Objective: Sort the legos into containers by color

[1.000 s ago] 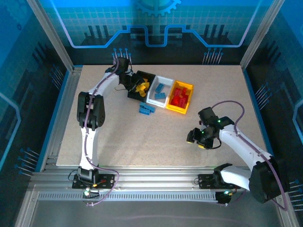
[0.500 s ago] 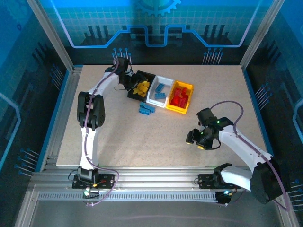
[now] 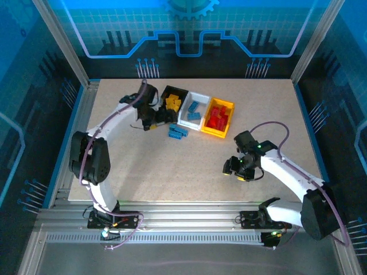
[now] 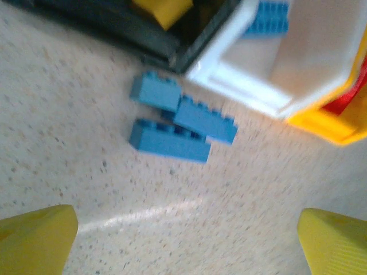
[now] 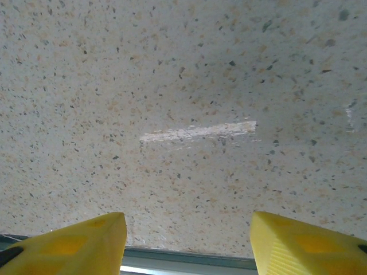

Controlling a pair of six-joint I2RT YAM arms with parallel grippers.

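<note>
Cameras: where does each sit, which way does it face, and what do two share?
Top external: above and behind the bases, looking down on the table, left arm, right arm.
Left wrist: on the left arm, looking through the open left gripper at three blue bricks by the black bin and white bin.
Right wrist: on the right arm, facing bare table through the open right gripper.
Shared: top and left wrist show those bricks.

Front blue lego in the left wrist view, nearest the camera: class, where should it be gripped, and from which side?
Probably from above, with the open left claw closing on the two short ends of the front blue lego. It lies flat on the table with both ends free, while its far long side sits against the next blue lego, leaving little room for a finger.
</note>
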